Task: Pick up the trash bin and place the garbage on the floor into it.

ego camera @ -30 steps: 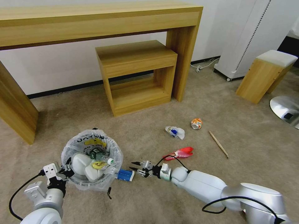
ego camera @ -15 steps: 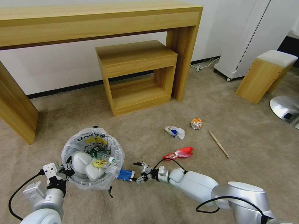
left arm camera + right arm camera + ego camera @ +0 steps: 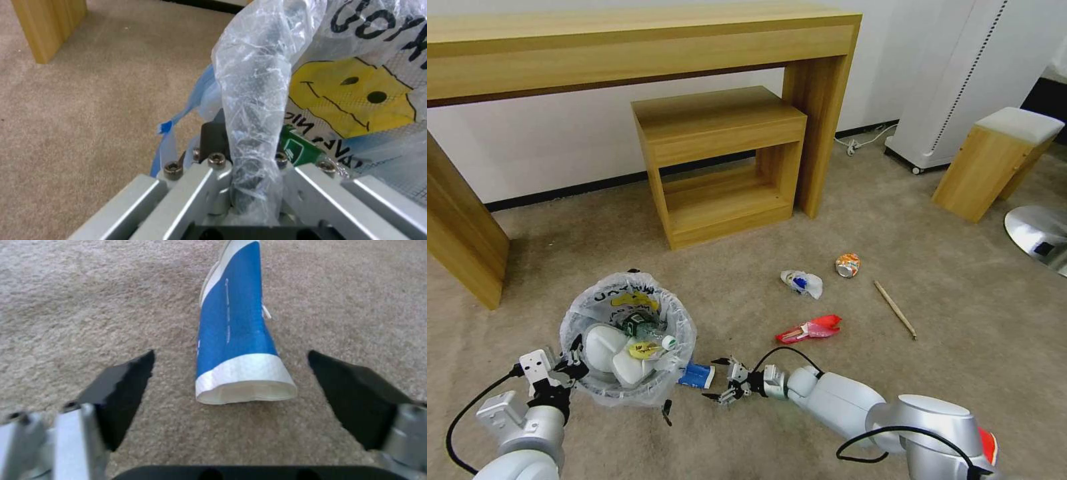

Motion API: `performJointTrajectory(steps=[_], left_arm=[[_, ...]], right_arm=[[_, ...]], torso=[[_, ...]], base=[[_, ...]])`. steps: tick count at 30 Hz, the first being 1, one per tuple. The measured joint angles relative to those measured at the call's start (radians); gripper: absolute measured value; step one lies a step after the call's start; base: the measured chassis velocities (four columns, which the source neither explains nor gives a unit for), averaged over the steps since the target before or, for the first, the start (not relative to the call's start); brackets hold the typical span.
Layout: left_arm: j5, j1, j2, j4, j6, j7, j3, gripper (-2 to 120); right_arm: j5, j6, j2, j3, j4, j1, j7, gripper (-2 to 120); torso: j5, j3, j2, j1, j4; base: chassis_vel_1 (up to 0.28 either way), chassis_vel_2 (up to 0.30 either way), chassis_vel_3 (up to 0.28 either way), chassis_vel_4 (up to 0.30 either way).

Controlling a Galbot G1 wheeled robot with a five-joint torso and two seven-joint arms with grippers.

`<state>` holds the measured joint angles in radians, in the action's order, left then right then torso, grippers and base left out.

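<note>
— Where's it at?

— Low on the floor [image 3: 627,227]. The right gripper [image 3: 718,379] is down on the beige carpet, jaws spread wide, aimed at the blue-white paper cup [image 3: 697,376]. The cup lies on its side, squashed flat at the far end, open rim facing the gripper, and both fingertips [image 3: 126,380] sit just short of it, one to each side. Nothing touches it yet.

— And the trash bin [image 3: 627,337]?

— Held by the left gripper [image 3: 568,365], clamped on the rim through the clear bag. From the left wrist you see the plastic bunched between the fingers. The bin is right beside the cup; in the head view its bulging bag overlaps the cup's far end, though I can't tell if they touch.

— What would worry you?

— Three things. The cup is light and lies loose on short pile, so if the fingertips go in uneven I'd expect it to skid or roll off under the bin. It's also soft paper; a hard squeeze could fold it and let it slip out. And the left grip bites partly on slick bag, so a jolt might let the bin sag or tip. It's already holding two white slippers [image 3: 607,352] and a small bottle [image 3: 650,331].

— Much left?

— Yes. The red wrappers [image 3: 812,329], a crumpled white-and-blue piece [image 3: 802,283], the crushed orange can [image 3: 848,265] and the wooden stick [image 3: 895,309] still lie well apart, out towards the open middle of the carpet.
</note>
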<state>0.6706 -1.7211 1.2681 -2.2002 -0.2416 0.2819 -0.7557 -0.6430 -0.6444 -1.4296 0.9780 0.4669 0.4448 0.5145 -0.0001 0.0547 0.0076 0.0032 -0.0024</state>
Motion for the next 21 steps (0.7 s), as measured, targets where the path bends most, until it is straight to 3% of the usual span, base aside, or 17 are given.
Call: performJointTrajectory(steps=[3,12,17,20,21], left_arm=[[0.001,-0.002,0.000,-0.004,0.001,0.000,-0.001,1],[-0.001,-0.010,0.010,-0.020,0.003,-0.003,0.000,1],[-0.001,-0.012,0.011,-0.023,0.005,-0.003,-0.001,1],[-0.002,-0.010,0.011,-0.021,0.006,-0.003,-0.002,1],[-0.002,-0.010,0.011,-0.021,0.006,-0.003,-0.002,1]], right_arm=[[0.016,-0.005,-0.003,-0.013,-0.009,0.002,0.004,78],[0.062,-0.030,-0.010,-0.058,-0.037,0.013,0.031,42],[0.064,-0.034,-0.012,-0.063,-0.044,0.012,0.038,28],[0.067,-0.039,-0.013,-0.071,-0.047,0.012,0.043,12],[0.067,-0.039,-0.013,-0.071,-0.047,0.012,0.043,12]], torso=[[0.0000,0.000,0.000,0.000,0.0000],[0.0000,0.000,0.000,0.000,0.0000],[0.0001,0.000,0.000,0.000,0.0000],[0.0001,0.000,0.000,0.000,0.0000],[0.0001,0.000,0.000,0.000,0.0000]], base=[[0.000,0.000,0.000,0.000],[0.000,0.000,0.000,0.000],[0.000,0.000,0.000,0.000],[0.000,0.000,0.000,0.000],[0.000,0.000,0.000,0.000]])
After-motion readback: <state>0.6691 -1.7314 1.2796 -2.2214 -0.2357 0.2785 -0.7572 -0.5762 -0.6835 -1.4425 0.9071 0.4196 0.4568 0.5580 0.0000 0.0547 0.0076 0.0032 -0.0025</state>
